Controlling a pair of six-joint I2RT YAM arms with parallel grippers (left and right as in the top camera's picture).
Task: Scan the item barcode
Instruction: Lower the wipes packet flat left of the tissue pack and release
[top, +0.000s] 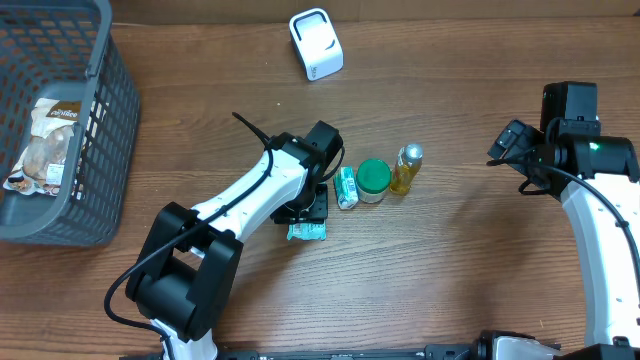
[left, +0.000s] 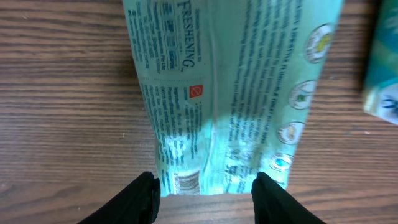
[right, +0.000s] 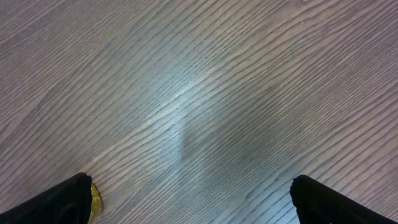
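Mint-green flat plastic pouch (left: 230, 93) lies on wooden bench (left: 62, 93) right under left gripper (left: 207, 190), long axis running fwd from its fingers (left: 140, 199), which stand apart over pouch's near end, nothing clamped; right gripper (right: 189, 196), wide apart & empty, is well off, so left's nearer.

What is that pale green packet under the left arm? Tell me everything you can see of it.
The packet is a flat pouch of glossy mint-green plastic, covered in small print including FRESHENING, with round icons down one side and a barcode at its near end. It lies flat on the wooden table. The left arm's jaws straddle that end; contact is unclear.
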